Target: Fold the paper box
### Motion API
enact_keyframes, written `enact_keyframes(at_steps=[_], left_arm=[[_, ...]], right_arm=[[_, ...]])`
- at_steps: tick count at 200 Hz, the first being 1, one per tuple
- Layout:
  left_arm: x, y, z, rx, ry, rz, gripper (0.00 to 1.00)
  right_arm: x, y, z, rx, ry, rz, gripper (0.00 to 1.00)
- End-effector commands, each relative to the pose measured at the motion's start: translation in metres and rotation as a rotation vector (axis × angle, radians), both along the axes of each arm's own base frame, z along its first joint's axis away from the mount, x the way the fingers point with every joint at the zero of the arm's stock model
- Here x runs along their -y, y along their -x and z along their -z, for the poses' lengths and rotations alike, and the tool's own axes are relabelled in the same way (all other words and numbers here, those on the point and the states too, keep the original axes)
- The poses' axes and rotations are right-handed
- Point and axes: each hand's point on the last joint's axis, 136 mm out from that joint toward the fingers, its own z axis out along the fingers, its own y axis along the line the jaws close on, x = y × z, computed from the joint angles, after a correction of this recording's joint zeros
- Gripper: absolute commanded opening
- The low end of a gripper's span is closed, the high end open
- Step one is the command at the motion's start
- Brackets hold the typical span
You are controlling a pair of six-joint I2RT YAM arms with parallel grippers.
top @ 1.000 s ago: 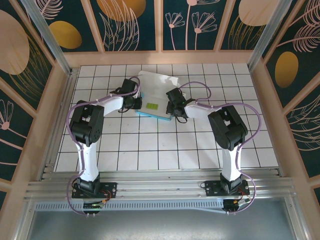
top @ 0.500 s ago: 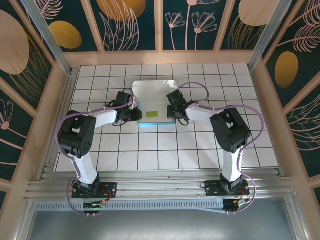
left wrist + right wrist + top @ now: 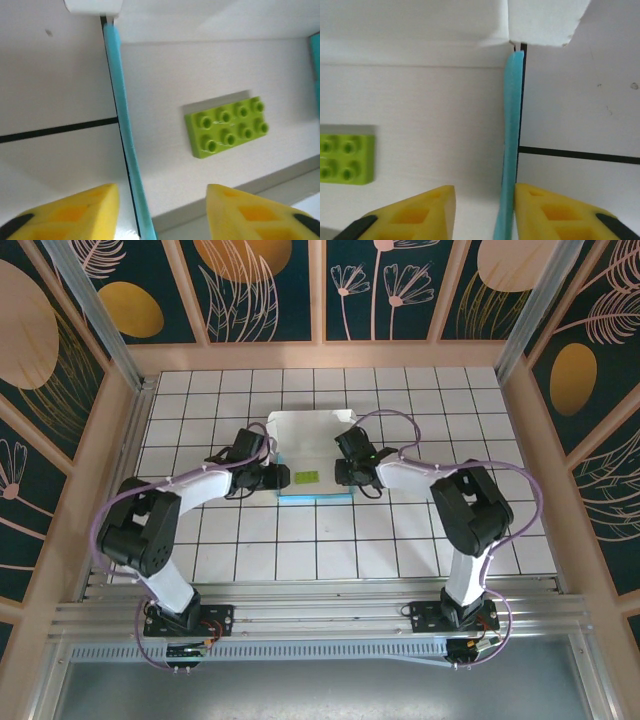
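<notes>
The paper box (image 3: 310, 440) lies at mid-table, white inside with a turquoise front edge (image 3: 315, 497). A lime-green brick (image 3: 306, 477) rests on its white floor. My left gripper (image 3: 276, 477) is at the box's left side and open. In the left wrist view its yellow fingers (image 3: 75, 215) straddle the raised turquoise left wall (image 3: 122, 135), with the brick (image 3: 230, 125) inside. My right gripper (image 3: 343, 472) is at the right side, also open. Its fingers (image 3: 555, 215) straddle the turquoise right wall (image 3: 512, 140), which touches the outer finger.
The white tiled table (image 3: 300, 550) has a raised wooden rim (image 3: 320, 355) at the back and sides. The box's white back flap (image 3: 312, 420) stands up behind the grippers. Both arms' bases sit on the metal rail (image 3: 320, 615) at the near edge.
The box has turned square to the tiles and slid a little nearer. Both grippers moved nearer with it, and the left arm's elbow swung out to the left.
</notes>
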Motion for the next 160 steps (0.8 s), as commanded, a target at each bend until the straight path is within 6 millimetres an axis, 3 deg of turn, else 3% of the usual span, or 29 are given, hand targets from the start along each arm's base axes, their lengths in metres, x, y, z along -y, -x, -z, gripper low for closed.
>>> enact_keyframes(at_steps=[1,21,31,34,47,81,106,142,146,160], left_arm=[[-0.007,0.001,-0.032,0.075,-0.018,-0.015,0.54],[-0.016,-0.006,-0.063,0.155,-0.039,-0.036,0.56],[-0.024,-0.006,-0.069,0.174,-0.061,-0.039,0.58],[-0.023,-0.012,-0.083,0.206,-0.055,-0.038,0.58],[-0.030,-0.022,-0.095,0.247,-0.082,-0.010,0.61],[-0.016,-0.042,-0.097,0.238,-0.070,0.158,0.63],[-0.020,-0.065,-0.099,0.246,-0.042,0.143,0.64],[-0.017,-0.081,-0.104,0.240,-0.011,0.130,0.68],[-0.015,-0.083,-0.092,0.215,-0.007,0.133,0.69],[-0.011,-0.085,-0.090,0.207,0.013,0.136,0.69]], right_arm=[[0.003,-0.002,-0.046,0.075,-0.059,0.007,0.44],[0.015,-0.010,-0.073,0.139,-0.080,-0.014,0.52],[0.022,-0.017,-0.087,0.182,-0.088,-0.053,0.56],[0.020,-0.017,-0.091,0.195,-0.094,-0.078,0.57],[0.024,-0.028,-0.103,0.245,-0.105,-0.172,0.60],[0.005,-0.041,-0.108,0.231,-0.204,-0.421,0.73],[-0.004,-0.057,-0.105,0.203,-0.216,-0.457,0.80],[0.003,-0.079,-0.093,0.142,-0.189,-0.299,0.75],[0.003,-0.079,-0.092,0.143,-0.188,-0.287,0.74],[0.003,-0.078,-0.092,0.163,-0.185,-0.267,0.70]])
